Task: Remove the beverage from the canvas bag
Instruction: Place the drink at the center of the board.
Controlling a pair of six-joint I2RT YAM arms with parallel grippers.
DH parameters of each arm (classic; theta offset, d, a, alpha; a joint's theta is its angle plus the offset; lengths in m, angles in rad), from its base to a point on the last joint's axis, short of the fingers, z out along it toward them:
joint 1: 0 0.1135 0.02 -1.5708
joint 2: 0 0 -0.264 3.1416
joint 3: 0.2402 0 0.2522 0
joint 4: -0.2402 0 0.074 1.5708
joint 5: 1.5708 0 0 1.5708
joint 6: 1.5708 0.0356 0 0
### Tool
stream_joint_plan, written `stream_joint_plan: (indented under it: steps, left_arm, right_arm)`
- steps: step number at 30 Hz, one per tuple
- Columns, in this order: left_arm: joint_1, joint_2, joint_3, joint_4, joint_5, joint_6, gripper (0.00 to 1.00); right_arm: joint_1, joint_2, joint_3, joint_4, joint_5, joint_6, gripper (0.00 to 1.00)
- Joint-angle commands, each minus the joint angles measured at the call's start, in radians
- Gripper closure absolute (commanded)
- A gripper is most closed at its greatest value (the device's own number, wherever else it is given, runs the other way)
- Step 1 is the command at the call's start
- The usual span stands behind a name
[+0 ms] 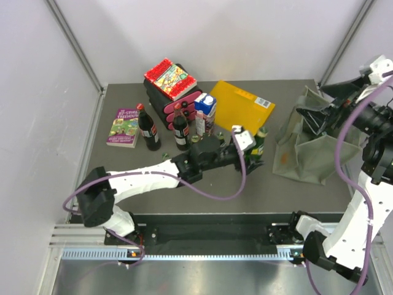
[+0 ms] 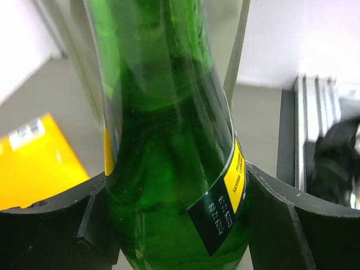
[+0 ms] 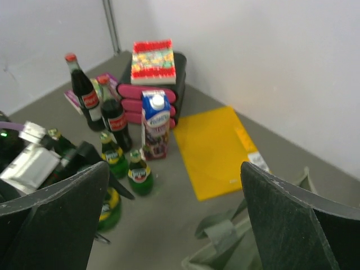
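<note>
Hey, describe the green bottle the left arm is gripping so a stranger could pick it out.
Find the flat yellow folder at the back of the table. In front of its near edge stand small green bottles; the green bottle wanted is the rightmost, closest to the olive bag. Unlike the others, it sits clamped in the left pincer.

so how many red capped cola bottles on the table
2, both upright: the left cola bottle beside the purple paperback book, the right cola bottle by the blue drink carton. The green canvas bag may hide more.
</note>
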Motion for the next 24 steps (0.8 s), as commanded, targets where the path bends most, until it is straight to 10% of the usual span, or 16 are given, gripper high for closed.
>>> stream_joint_plan:
  steps: [1, 24]
  left_arm:
    - [-0.007, -0.168, -0.188, 0.361, -0.053, -0.005, 1.00]
    - [-0.004, -0.152, -0.694, 0.802, -0.187, -0.004, 1.00]
  right_arm:
    - [0.023, -0.023, -0.093, -0.162, 0.105, -0.206, 0.00]
    - [0.372, -0.170, -0.469, -0.291, 0.274, -0.445, 0.00]
